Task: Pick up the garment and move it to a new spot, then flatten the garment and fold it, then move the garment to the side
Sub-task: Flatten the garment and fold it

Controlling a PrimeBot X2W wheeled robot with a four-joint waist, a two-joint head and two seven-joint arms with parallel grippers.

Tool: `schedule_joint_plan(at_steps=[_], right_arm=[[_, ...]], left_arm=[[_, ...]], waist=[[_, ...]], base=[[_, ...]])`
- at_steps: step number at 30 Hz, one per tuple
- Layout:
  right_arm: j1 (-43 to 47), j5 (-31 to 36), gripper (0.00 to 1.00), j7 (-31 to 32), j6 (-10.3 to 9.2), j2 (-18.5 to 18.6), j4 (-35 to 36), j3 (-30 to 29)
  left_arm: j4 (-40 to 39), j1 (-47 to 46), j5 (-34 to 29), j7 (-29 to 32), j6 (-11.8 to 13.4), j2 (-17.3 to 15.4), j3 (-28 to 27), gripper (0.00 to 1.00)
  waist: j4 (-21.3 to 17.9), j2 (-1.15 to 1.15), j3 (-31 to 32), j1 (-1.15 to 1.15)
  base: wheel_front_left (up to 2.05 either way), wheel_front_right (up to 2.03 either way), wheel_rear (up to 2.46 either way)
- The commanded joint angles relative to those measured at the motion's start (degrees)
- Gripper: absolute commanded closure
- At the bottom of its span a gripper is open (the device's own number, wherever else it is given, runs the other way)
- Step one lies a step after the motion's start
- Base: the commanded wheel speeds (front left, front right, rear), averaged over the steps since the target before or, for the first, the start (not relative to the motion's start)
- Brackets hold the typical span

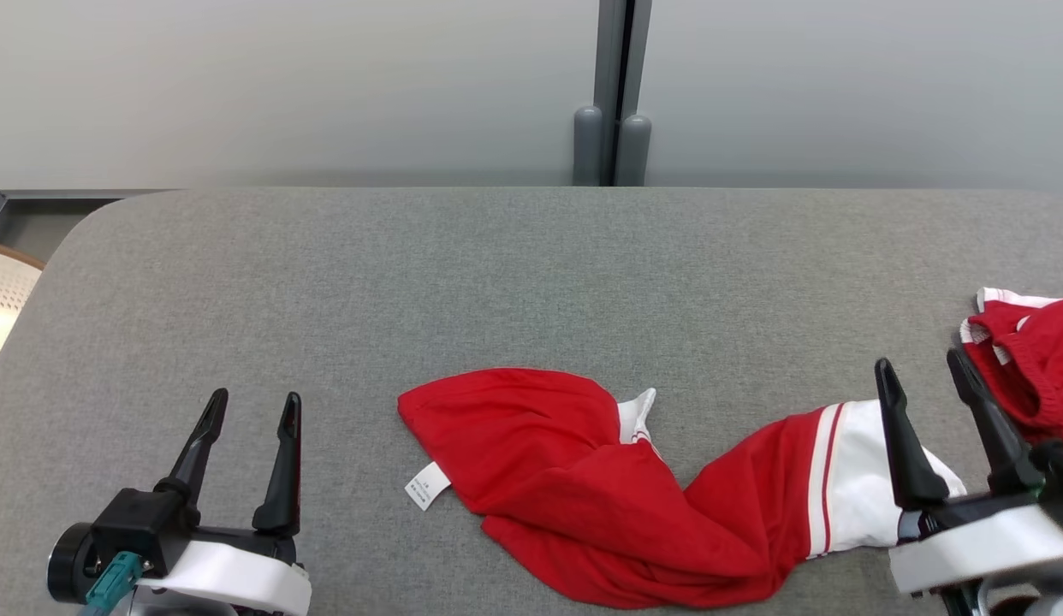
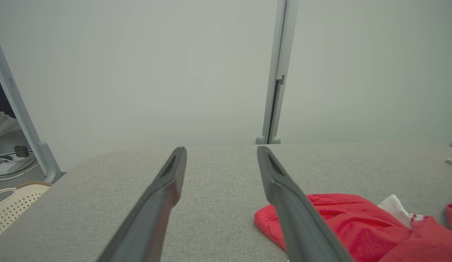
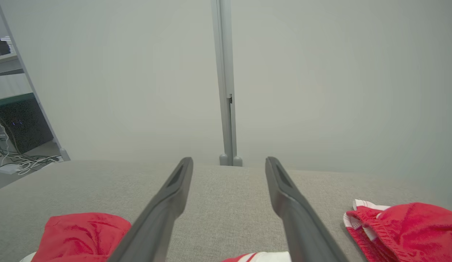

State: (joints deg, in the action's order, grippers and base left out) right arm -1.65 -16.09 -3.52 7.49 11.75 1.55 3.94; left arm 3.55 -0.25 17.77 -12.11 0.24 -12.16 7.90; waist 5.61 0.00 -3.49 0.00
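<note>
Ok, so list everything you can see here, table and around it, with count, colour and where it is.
table: one, grey fabric top, across the view
garment: one, red with white bands, crumpled, near edge, centre to right
label: one, white, at the garment's left side
second garment: one, red with white trim, bunched at far right
partition post: one, grey, behind the table
basket: one, cream, perforated, beside the table's left end
left gripper: one, dark fingers, open, lower left
right gripper: one, dark fingers, open, above the garment's white end
</note>
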Motion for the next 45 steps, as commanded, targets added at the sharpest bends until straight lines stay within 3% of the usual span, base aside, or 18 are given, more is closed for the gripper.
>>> schedule_joint_plan(at_steps=[1, 11, 27, 36, 45], right_arm=[[2.42, 0.67, 0.0, 0.28, -0.01, -0.88, 1.36, -0.94], [10.18, 2.47, 0.0, 1.96, -0.01, -4.57, 6.19, -2.79], [8.26, 2.08, 0.0, 3.94, -0.01, -3.89, 6.47, -3.47], [-4.98, -2.26, 0.0, 14.11, -0.01, 2.3, 0.82, 5.71], [-18.18, -9.82, 0.0, 21.75, -0.01, 6.72, -12.18, 22.6]], left_arm=[[-0.51, 0.6, 0.47, 0.39, 0.28, -0.54, -0.16, 0.0], [-2.43, 2.19, 0.8, 2.09, 1.09, -1.62, -0.4, 0.0], [-4.07, 1.05, 0.89, 2.51, 1.81, -1.73, 0.53, 0.0], [-3.58, -2.59, 1.26, 1.38, 0.65, -1.0, 1.8, 0.0], [-0.25, -5.4, 2.25, -0.78, -0.17, 0.98, 2.71, 0.0]], waist=[[-0.66, 0.0, 0.64, 0.0], [-2.55, 0.0, 1.02, 0.0], [-2.23, 0.0, -0.42, 0.0], [1.49, 0.0, -5.41, 0.0], [5.38, 0.0, -7.75, 0.0]], base=[[0.0, 0.0, 0.0], [0.0, 0.0, 0.0], [0.0, 0.0, 0.0], [0.0, 0.0, 0.0], [0.0, 0.0, 0.0]])
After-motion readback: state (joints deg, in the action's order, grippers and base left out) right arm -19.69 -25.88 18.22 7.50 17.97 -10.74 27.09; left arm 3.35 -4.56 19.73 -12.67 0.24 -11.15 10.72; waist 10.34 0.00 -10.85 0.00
